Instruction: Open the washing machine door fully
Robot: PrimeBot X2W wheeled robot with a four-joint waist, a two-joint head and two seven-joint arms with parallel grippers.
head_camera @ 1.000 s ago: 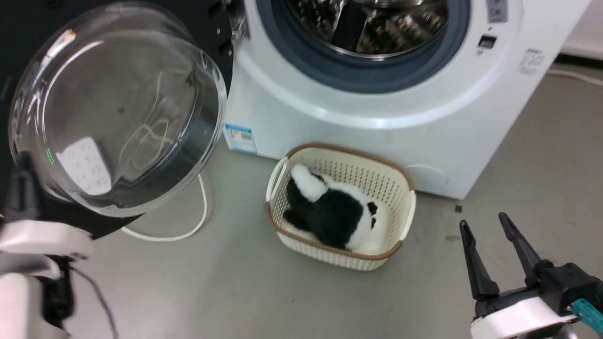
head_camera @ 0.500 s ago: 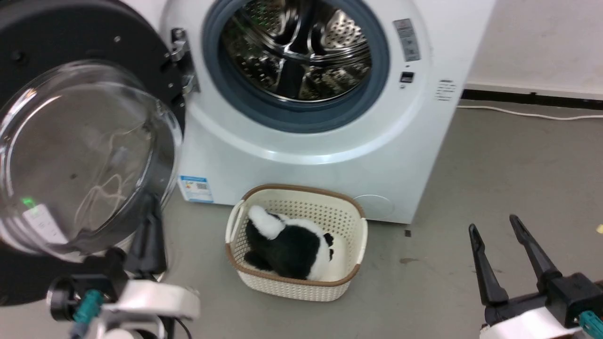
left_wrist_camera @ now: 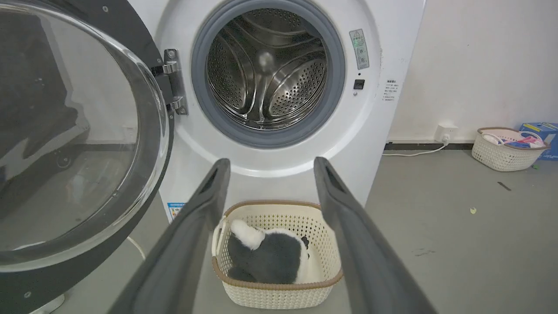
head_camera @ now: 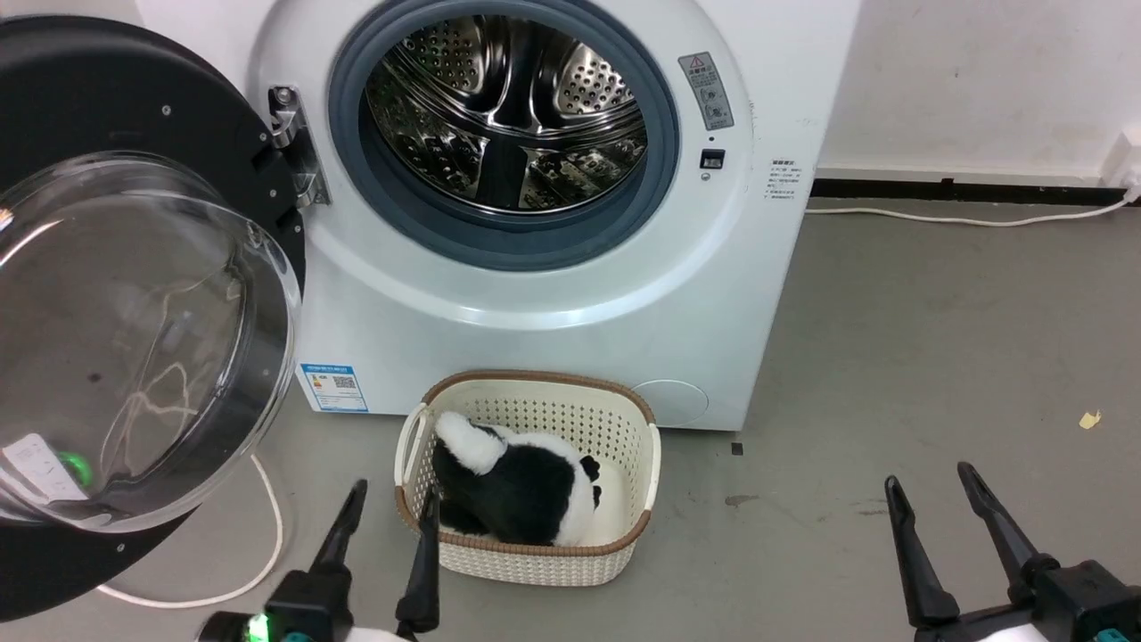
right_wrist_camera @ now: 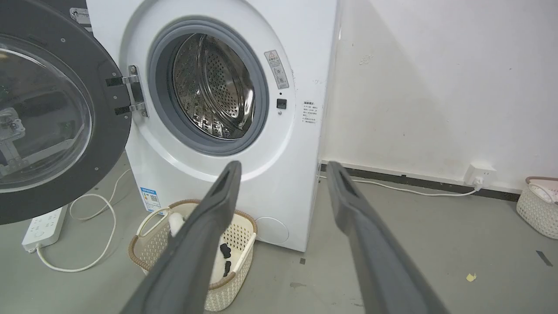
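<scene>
Counts from the head view: one washing machine (head_camera: 535, 321), one washing machine door (head_camera: 134, 98), one woven basket (head_camera: 535, 566) holding one black-and-white plush toy (head_camera: 517, 495), and two grippers. The left gripper (head_camera: 395, 492) has its two fingers parted with nothing between them. Its inner finger crosses in front of the basket's corner, though contact cannot be judged. The door hangs swung wide on its hinge, up and outward of these fingers and well apart from them. The right gripper (head_camera: 929, 479) is likewise spread and empty above bare floor (head_camera: 891, 339). The machine is up and inward of its fingers, and the door lies far across, beyond the left gripper.

Left wrist view: two fingers, spread wide, grip nothing. The open drum (left_wrist_camera: 266, 74) sits straight beyond the gap between their tips. The door stands outside the finger on this view's left, apart from it. The basket lies low between the two fingers. A second basket (left_wrist_camera: 501, 152) sits far past the other finger, by the wall.

Right wrist view: two fingers, spread and empty. The machine's front lies beyond the tip of the finger on this view's left, and the door is farther that way, well apart. One power strip (right_wrist_camera: 43, 226) lies on the floor below the door.
</scene>
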